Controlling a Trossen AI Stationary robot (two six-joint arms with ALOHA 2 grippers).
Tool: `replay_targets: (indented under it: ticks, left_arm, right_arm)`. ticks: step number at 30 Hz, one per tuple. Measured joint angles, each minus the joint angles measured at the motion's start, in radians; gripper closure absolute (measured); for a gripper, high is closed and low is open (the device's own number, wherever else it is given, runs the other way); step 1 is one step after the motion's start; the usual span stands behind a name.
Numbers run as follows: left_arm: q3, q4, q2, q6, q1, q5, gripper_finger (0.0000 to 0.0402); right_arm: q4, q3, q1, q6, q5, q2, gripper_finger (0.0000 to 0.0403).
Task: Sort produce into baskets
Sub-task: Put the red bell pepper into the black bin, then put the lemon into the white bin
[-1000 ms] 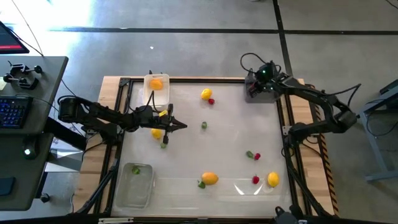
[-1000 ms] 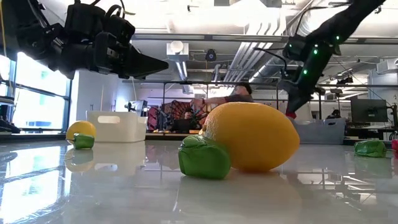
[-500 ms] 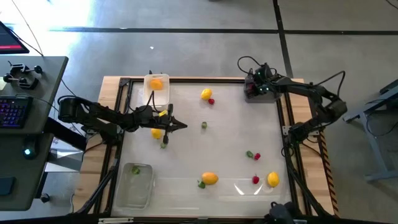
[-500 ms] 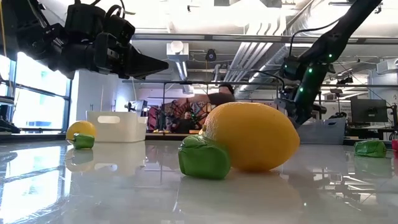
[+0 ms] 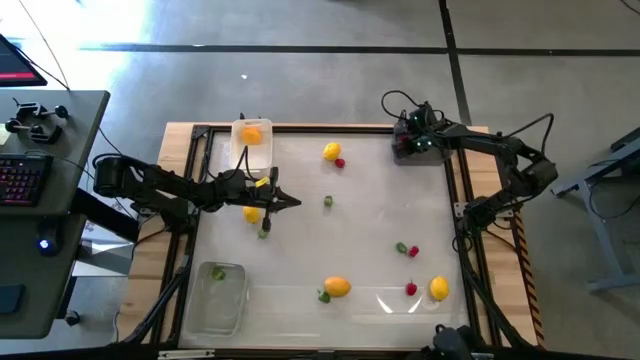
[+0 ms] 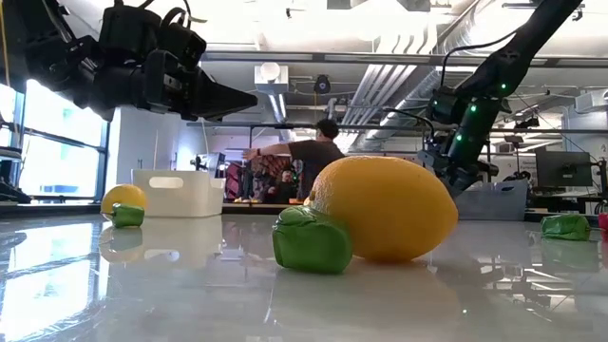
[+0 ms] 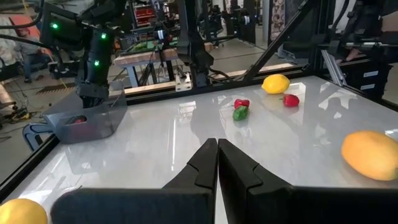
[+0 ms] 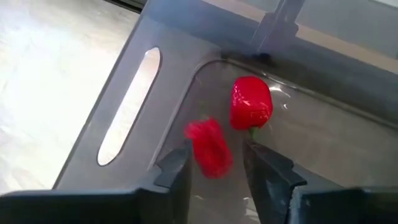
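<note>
The right gripper (image 8: 214,163) has let go; its red berry (image 8: 208,147) drops into the dark grey tray (image 8: 124,118) at the table's far right corner. Best to lift straight up.

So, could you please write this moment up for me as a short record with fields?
right hand: open over the dark grey tray, a blurred red piece between its fingers, apparently dropping
dark grey tray contents: another red piece already lying inside
left hand: shut, empty, above the table near the yellow piece
white tray: holds one orange fruit
clear tray: holds a small green piece
loose on table: yellow, orange, red and green pieces
</note>
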State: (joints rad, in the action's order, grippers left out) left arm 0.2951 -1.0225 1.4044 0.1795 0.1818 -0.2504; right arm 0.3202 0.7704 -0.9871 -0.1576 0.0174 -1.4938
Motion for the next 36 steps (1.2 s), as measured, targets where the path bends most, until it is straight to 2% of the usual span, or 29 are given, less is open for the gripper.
replay_targets:
  ticks: [6,11,13,20,26,29,36]
  left_arm:
    - [0.0,0.0,0.0,0.007,0.0,0.0,0.0401]
    - [0.0,0.001,0.0,0.015,0.0,0.0,0.0401]
    - [0.0,0.001,0.0,0.019,0.0,0.0,0.0401]
    - [0.0,0.008,0.0,0.024,0.0,0.0,0.0401]
    - [0.0,0.008,0.0,0.025,0.0,0.0,0.0401]
    - [0.002,0.008,0.0,0.034,0.0,-0.001,0.0401]
    - [0.019,0.01,0.0,0.059,0.002,-0.001,0.0401]
  right_arm:
    - [0.002,0.0,0.0,0.0,0.001,0.046,0.0241]
    - [0.037,0.0,0.016,0.005,0.014,0.167,0.0237]
    - [0.055,0.0,0.045,0.009,0.053,0.228,0.0241]
    - [0.119,0.001,0.232,0.017,0.183,0.405,0.0293]
    - [0.122,-0.002,0.445,-0.005,0.283,0.44,0.0369]
    - [0.039,-0.063,0.525,-0.007,0.314,0.44,0.0397]
    - [-0.283,-0.292,0.687,-0.108,0.283,0.439,0.0401]
